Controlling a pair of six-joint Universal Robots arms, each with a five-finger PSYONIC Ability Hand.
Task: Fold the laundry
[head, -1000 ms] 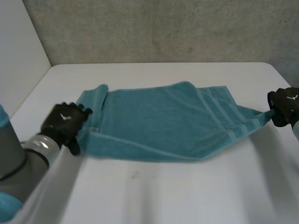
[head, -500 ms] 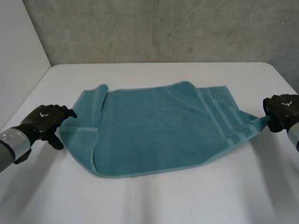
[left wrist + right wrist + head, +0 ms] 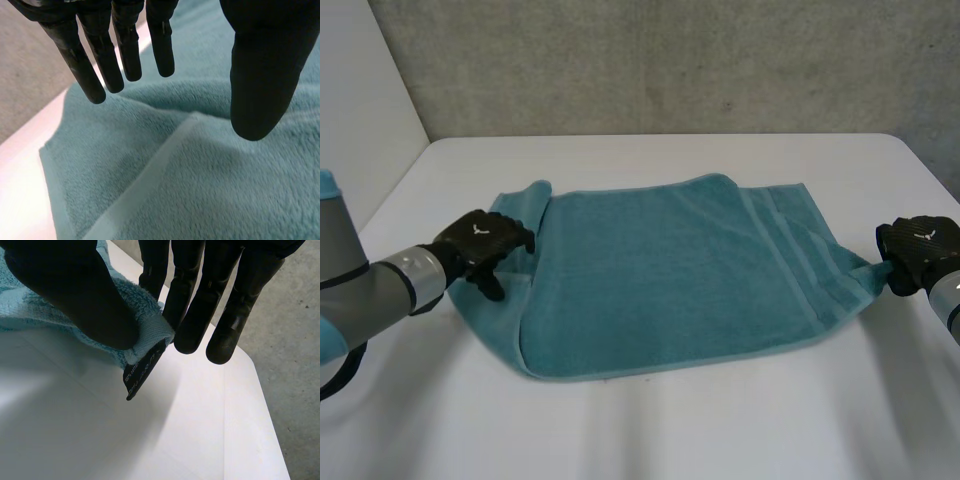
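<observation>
A teal towel (image 3: 670,270) lies spread on the white table (image 3: 670,430), with its left part folded over on itself. My left hand (image 3: 480,245) is over that folded left edge. In the left wrist view my left hand (image 3: 260,75) is open, fingers straight and thumb apart, just above the towel (image 3: 200,190) and its pale hem band. My right hand (image 3: 920,250) holds the towel's right corner at the table's right side. In the right wrist view the thumb (image 3: 75,295) pinches that corner (image 3: 145,335) against the fingers, and a black label (image 3: 142,370) hangs from it.
A grey wall (image 3: 670,60) rises behind the table and a white panel (image 3: 360,110) stands at the left. The table's right edge (image 3: 930,165) runs close to my right hand. Bare tabletop lies in front of the towel.
The towel's near edge, raised a second ago, now lies flat. My left hand let go, swung out to the left, then came back over the towel's folded left edge. The right hand kept its pinch.
</observation>
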